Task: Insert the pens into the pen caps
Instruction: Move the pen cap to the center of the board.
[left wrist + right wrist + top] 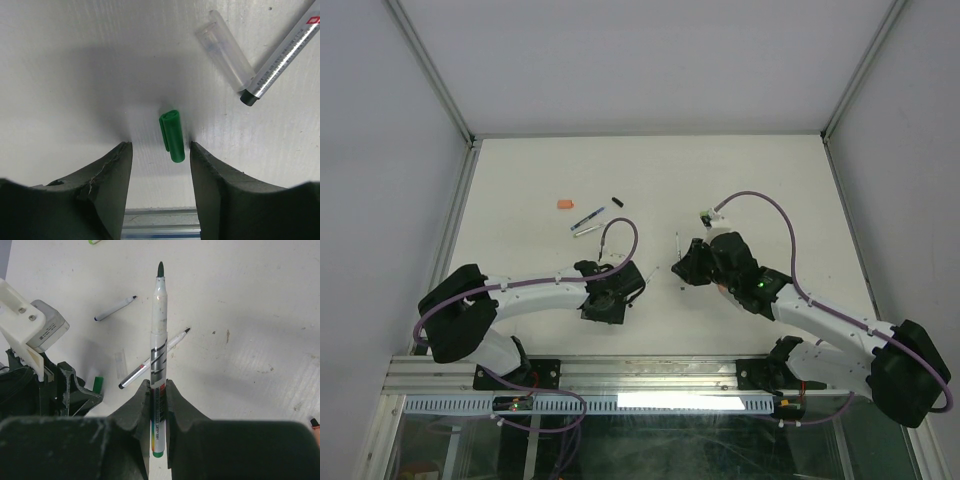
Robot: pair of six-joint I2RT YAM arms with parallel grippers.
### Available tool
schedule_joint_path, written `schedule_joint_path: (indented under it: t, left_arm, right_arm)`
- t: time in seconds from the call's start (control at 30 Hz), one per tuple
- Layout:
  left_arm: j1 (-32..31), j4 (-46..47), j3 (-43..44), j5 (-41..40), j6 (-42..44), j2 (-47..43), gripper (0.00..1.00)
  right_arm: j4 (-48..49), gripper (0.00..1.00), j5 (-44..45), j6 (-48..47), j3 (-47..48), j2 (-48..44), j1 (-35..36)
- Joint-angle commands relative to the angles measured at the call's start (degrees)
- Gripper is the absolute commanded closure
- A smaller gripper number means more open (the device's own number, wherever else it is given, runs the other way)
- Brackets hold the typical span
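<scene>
A dark green pen cap lies flat on the table between the fingers of my left gripper, nearer the right finger and not gripped. That gripper is open and low over the table. My right gripper is shut on a white pen with a green tip that points away from the wrist. In the top view this gripper sits just right of the left one. A clear cap and a white pen lie beyond the green cap.
An orange cap, a black cap, a dark blue pen and a white pen lie toward the back left. Another small pen lies farther out.
</scene>
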Motion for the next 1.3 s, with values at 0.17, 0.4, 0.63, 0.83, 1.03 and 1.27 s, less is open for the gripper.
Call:
schedule_joint_path:
  t: [0.17,0.4,0.63,0.83,1.03,1.27]
  left_arm:
    - [-0.5,-1.9,-0.1,-1.7,-1.8,-1.0,0.55]
    - [-0.3,-3.0,-0.7,-2.3,-2.8,-1.2,0.58]
    - [1.8,-3.7,-2.6,-2.2,-2.9,-3.5,0.49]
    - [4.3,-3.6,-3.1,-2.1,-2.9,-5.7,0.50]
    - [6.0,-3.1,-3.3,-2.3,-2.4,-5.8,0.53]
    - [8.4,-1.1,-2.2,-2.0,-0.4,-5.1,0.55]
  right_arm:
    - [3.9,1.00,-0.2,0.4,0.2,0.7,-0.2]
    - [4.0,1.00,-0.2,0.4,0.3,0.9,-0.3]
    - [4.6,1.00,-0.5,0.6,0.2,1.4,-0.3]
    - [4.9,1.00,-0.7,0.6,0.3,1.7,-0.3]
    - [4.9,1.00,-0.7,0.6,0.3,1.6,-0.3]
    - [4.8,1.00,-0.8,0.4,0.6,2.0,-0.3]
